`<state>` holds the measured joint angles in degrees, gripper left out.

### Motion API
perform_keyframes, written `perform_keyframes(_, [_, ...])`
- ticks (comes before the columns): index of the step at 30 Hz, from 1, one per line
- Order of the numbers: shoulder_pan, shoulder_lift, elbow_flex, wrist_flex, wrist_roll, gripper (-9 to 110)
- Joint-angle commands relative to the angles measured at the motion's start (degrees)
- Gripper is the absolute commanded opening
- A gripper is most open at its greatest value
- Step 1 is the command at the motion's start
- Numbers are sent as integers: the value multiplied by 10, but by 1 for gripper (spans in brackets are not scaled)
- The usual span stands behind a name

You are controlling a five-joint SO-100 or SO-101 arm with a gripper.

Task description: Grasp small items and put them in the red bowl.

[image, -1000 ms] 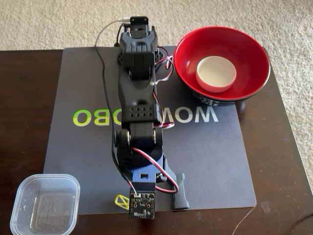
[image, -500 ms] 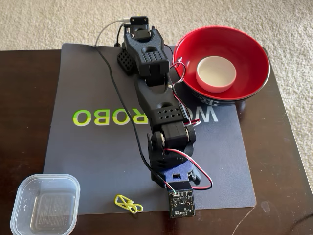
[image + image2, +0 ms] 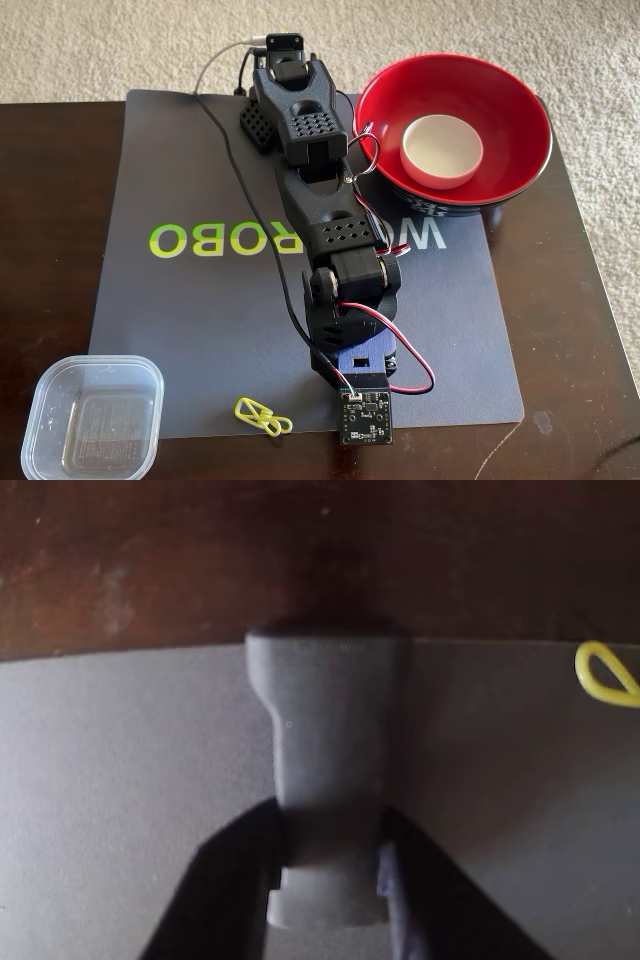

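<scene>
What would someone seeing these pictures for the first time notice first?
Probably the red bowl at the mat's top right in the fixed view, with a small white dish inside it. Next the black arm stretching down the mat. In the wrist view, its gripper is closed on a dark bone-shaped piece, with yellow paper clips lying nearby.

Mat (image 3: 180, 320): upside-down "ROBO" in green, white "W" (rest covered).

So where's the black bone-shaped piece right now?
Wrist view: the black bone-shaped piece sits between the gripper fingers at the mat's edge, paper clips right.
</scene>
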<state>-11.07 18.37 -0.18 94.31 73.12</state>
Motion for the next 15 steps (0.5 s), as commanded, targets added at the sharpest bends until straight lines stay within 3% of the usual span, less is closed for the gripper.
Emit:
perform_keyframes(1, [-2,66,-30,16,-17,0])
perform_keyframes(8, [-98,279,28,35,-48,0])
perform_keyframes(15, [-262,554,419,35,-11,0])
